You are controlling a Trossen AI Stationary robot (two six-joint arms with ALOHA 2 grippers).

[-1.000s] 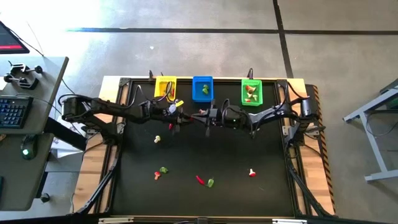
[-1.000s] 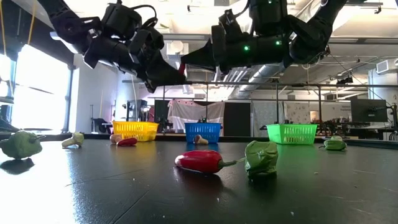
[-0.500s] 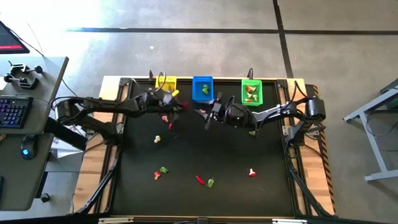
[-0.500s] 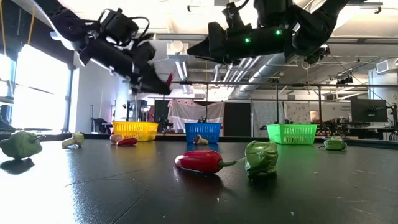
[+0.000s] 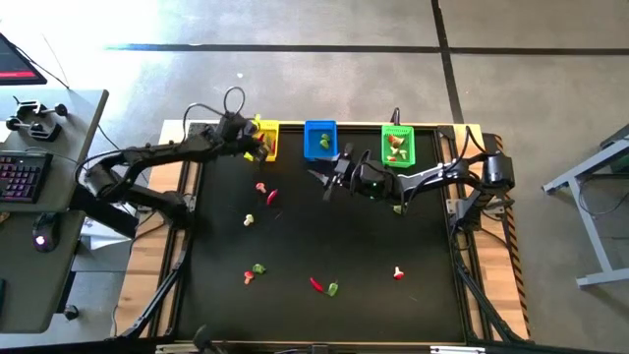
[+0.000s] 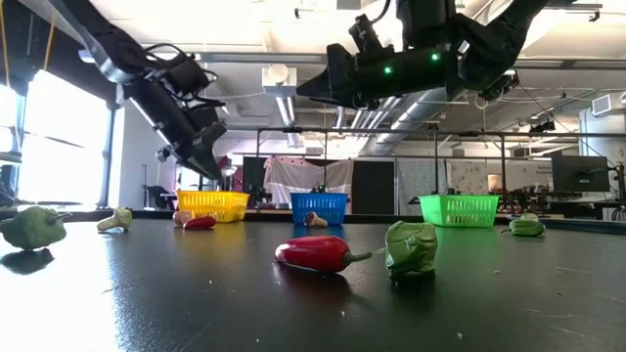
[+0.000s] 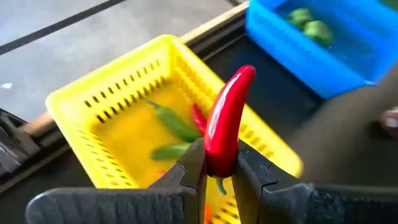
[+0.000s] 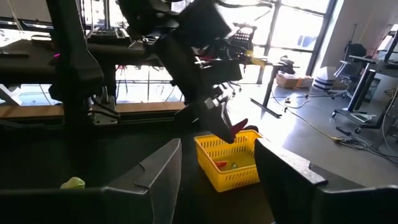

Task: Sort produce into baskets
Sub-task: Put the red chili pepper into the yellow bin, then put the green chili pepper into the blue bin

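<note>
The left end effector (image 7: 219, 163), clamped on an upright red chilli (image 7: 225, 121), hangs just above the yellow basket (image 7: 118, 93); the right end effector (image 8: 217, 168) waits wide.

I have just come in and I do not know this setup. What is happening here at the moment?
A two-armed robot is sorting toy vegetables into three baskets. The left claw grips a red chilli just above the yellow basket, which already holds green and red pieces. The right claw is open and empty, above the table in front of the blue basket. Several pieces lie loose on the table.
</note>
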